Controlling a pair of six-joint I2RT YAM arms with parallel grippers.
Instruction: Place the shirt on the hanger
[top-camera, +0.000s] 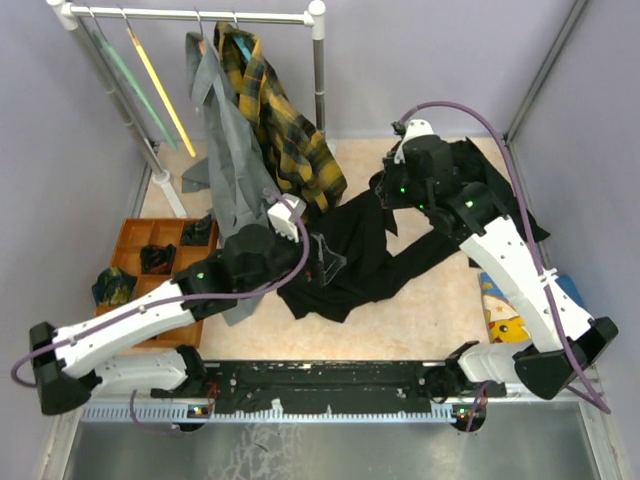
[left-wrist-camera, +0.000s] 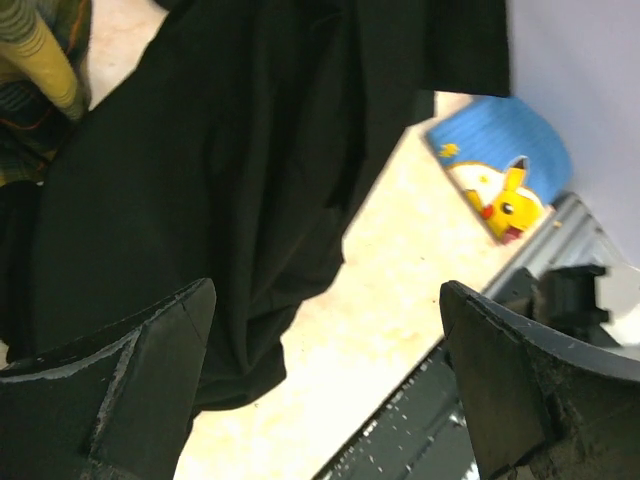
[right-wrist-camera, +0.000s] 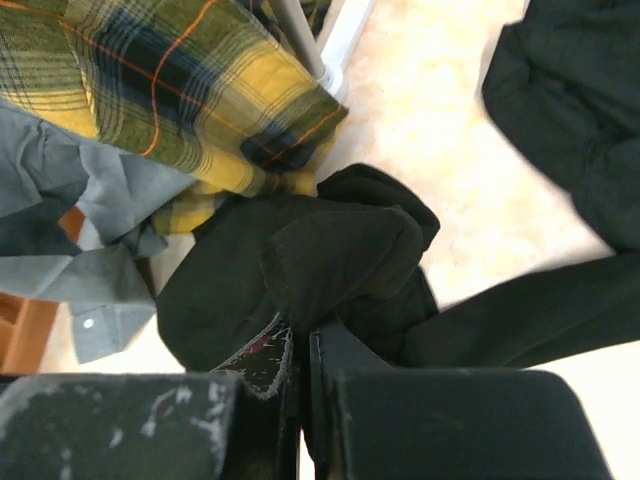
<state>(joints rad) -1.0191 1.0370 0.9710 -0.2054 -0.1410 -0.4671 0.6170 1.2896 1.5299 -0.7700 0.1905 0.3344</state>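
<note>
The black shirt (top-camera: 360, 255) lies crumpled in the middle of the table. My right gripper (top-camera: 384, 190) is shut on a bunched fold at its far edge; the right wrist view shows the jaws (right-wrist-camera: 303, 335) pinched together on the black fabric (right-wrist-camera: 340, 250). My left gripper (top-camera: 325, 257) is open and empty at the shirt's left side. In the left wrist view it (left-wrist-camera: 325, 300) hovers over the shirt (left-wrist-camera: 220, 160). The yellow hanger (top-camera: 160, 95) hangs at the left of the rail (top-camera: 200, 14).
A pale green hanger (top-camera: 125, 80), a grey shirt (top-camera: 225, 130) and a yellow-and-black plaid shirt (top-camera: 280, 120) hang on the rail. Another black garment (top-camera: 505, 195) lies under my right arm. An orange tray (top-camera: 140, 235) stands at the left. A blue Pikachu item (top-camera: 500, 310) lies at the right.
</note>
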